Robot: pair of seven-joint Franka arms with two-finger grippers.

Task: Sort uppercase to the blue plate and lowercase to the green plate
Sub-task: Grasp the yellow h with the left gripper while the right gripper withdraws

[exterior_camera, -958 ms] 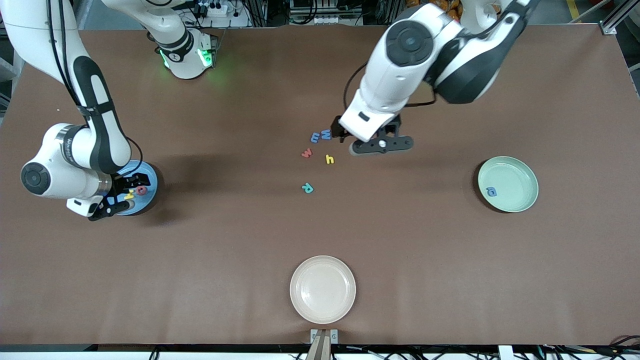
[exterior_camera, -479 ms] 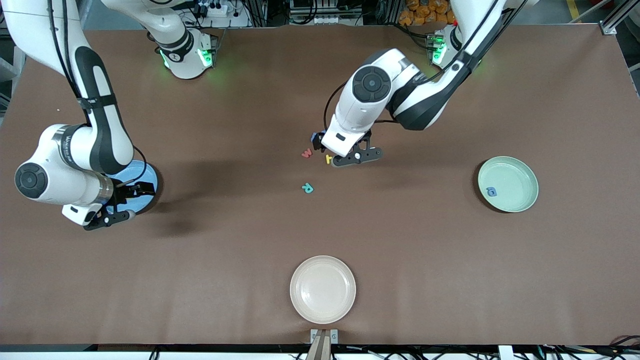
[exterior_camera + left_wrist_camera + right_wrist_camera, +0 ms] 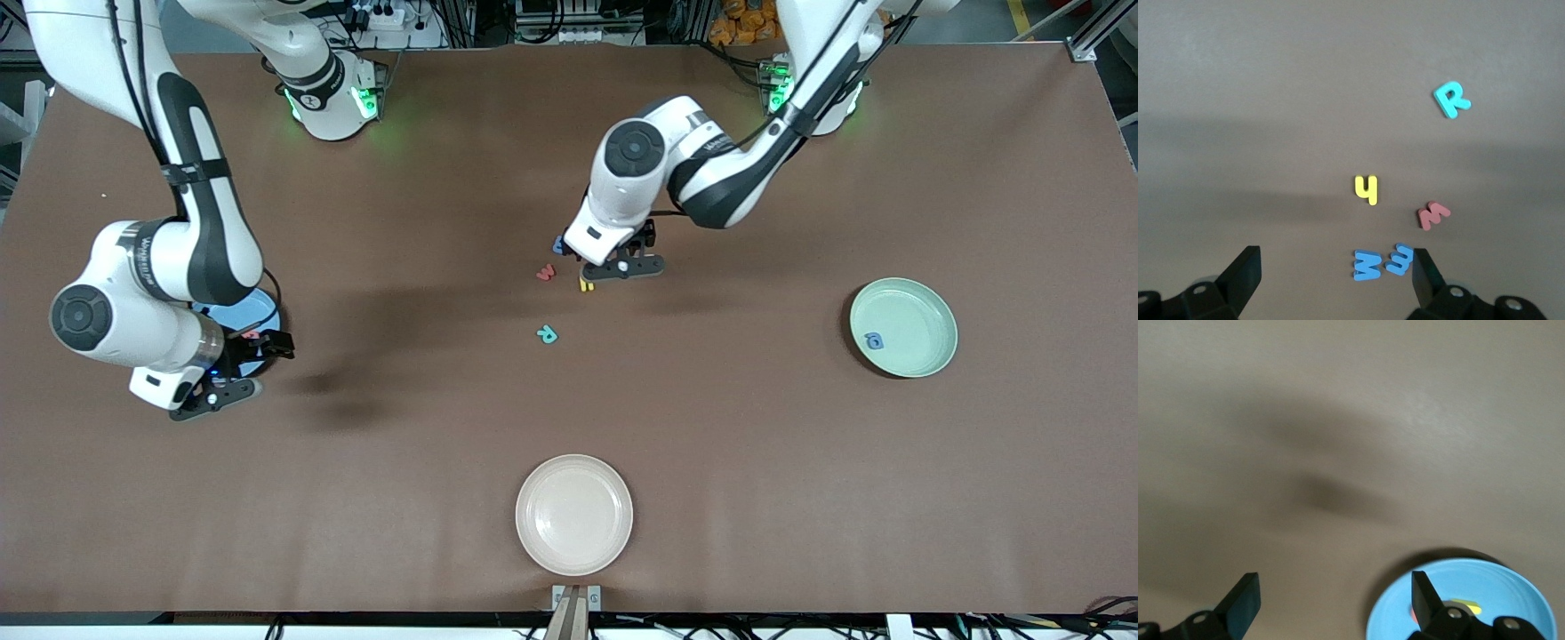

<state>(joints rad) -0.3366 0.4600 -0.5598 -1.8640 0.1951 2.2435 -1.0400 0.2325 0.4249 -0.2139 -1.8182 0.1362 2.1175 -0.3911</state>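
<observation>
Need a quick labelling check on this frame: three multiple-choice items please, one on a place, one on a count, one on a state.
1. Where is the blue a?
A. in the green plate
B. in the cream plate
C. on the bare table

2. How many letters lie loose on the table in the left wrist view?
A. three
B. five
C. seven

3. How is the left claw?
A. shut on a letter
B. open and empty
C. out of view

Key:
1 A, the a lies inside the green rim.
2 B: R, yellow h, red w, blue W, blue m.
3 B, its fingers stand wide apart over the letters with nothing between.
</observation>
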